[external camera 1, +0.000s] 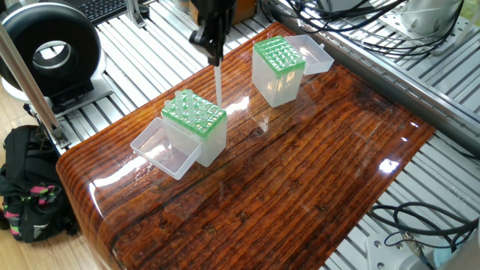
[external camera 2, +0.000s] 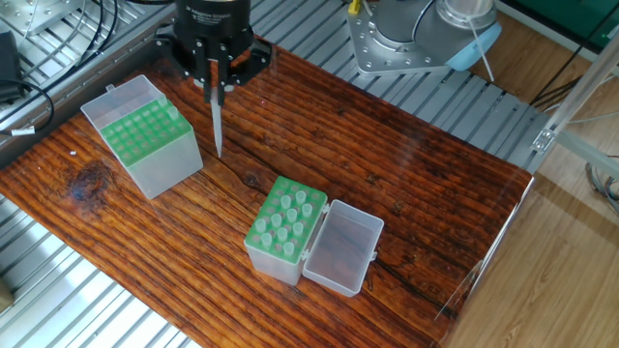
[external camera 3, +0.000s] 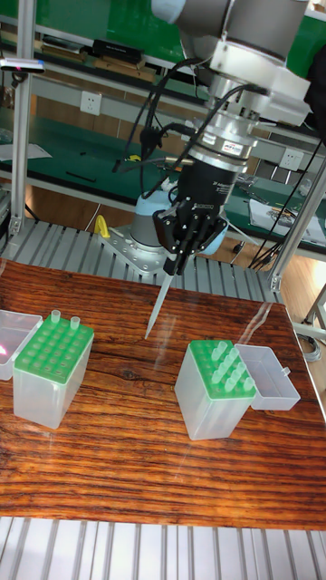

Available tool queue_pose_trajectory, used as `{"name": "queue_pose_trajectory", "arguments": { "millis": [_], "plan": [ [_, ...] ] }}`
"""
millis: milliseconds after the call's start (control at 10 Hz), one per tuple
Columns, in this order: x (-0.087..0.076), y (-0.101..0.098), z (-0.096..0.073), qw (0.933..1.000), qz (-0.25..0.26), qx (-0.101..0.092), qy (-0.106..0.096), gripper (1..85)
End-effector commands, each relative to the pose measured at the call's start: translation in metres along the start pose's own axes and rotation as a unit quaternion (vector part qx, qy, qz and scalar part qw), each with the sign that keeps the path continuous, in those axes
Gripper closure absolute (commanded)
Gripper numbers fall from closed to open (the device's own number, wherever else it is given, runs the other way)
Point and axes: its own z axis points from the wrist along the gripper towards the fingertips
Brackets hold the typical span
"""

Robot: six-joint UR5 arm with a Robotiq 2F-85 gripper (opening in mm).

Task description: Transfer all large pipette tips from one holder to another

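green rack (external camera 3: pixel 222 373): tips | other rack (external camera 3: pixel 52 352): two tips | jaws clamped on tip (external camera 3: pixel 157 308)

Glossy dark wood-grain worktop (external camera 1: pixel 300 172), rounded edges, strong overhead glare on it. It sits on a bed of ribbed aluminium profiles (external camera 1: pixel 142 71). Black ring-shaped device (external camera 1: pixel 49 52) and a keyboard (external camera 1: pixel 101 9) at one side; black backpack (external camera 1: pixel 26 187) on the light wooden floor (external camera 2: pixel 551 261). Loose black cables (external camera 1: pixel 420 221). Behind: green wall panels (external camera 3: pixel 100 27), green-topped bench (external camera 3: pixel 63 154), wall socket (external camera 3: pixel 91 104).
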Motion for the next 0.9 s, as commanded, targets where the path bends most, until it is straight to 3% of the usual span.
{"name": "queue_pose_trajectory", "arguments": {
  "millis": [0, 200, 400, 600, 800],
  "plan": [
    [0.004, 0.007, 0.002, 0.9983, 0.052, -0.025, -0.001, 78.0],
    [-0.006, 0.009, 0.001, 0.9915, 0.125, -0.031, -0.018, 79.0],
    [0.000, 0.000, 0.002, 0.9896, 0.143, -0.014, -0.008, 84.7],
    [0.002, -0.031, -0.007, 0.9921, 0.120, -0.032, -0.016, 83.3],
    [0.008, -0.063, -0.012, 0.9945, 0.100, -0.022, -0.022, 82.7]
  ]
}}
